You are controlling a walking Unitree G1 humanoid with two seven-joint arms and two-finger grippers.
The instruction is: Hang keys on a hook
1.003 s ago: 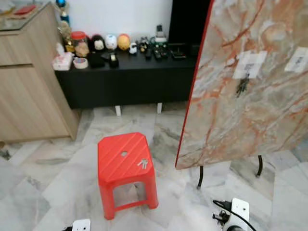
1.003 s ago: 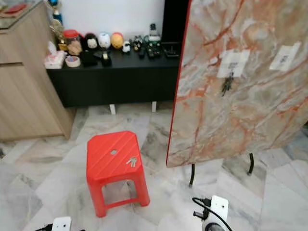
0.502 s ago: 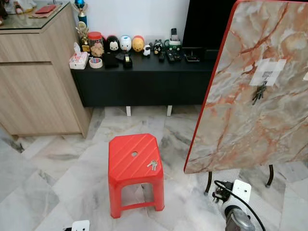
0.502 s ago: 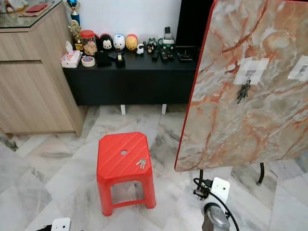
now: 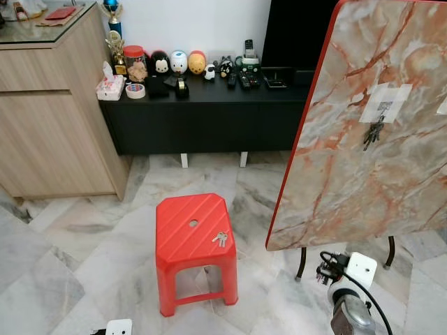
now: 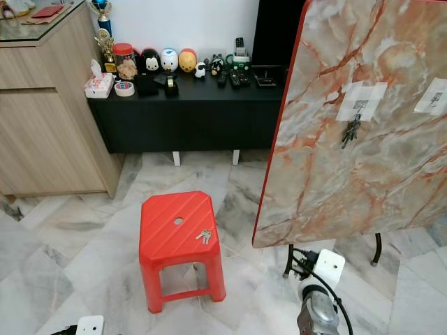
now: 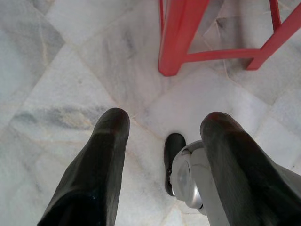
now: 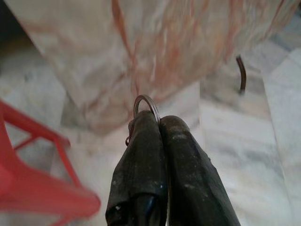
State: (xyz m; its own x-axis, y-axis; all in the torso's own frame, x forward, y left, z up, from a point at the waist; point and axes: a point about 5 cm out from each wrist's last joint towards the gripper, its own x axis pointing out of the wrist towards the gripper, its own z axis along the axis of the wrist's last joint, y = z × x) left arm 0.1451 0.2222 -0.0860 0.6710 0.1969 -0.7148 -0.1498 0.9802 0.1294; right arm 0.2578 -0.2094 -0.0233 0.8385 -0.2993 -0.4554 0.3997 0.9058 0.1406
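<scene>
Marble board: tilted upright, one bunch of keys hanging from its hook; red stool left of it carries a second key bunch. My right gripper, low before the board, is pinched closed on a key ring; my left gripper hangs spread apart, holding nothing.

A home living room is shown: a marble-tiled floor, a wooden cabinet, and a low black sideboard on which figurines, remote controls and a tissue pack are kept. A red plastic stool is placed nearby.
</scene>
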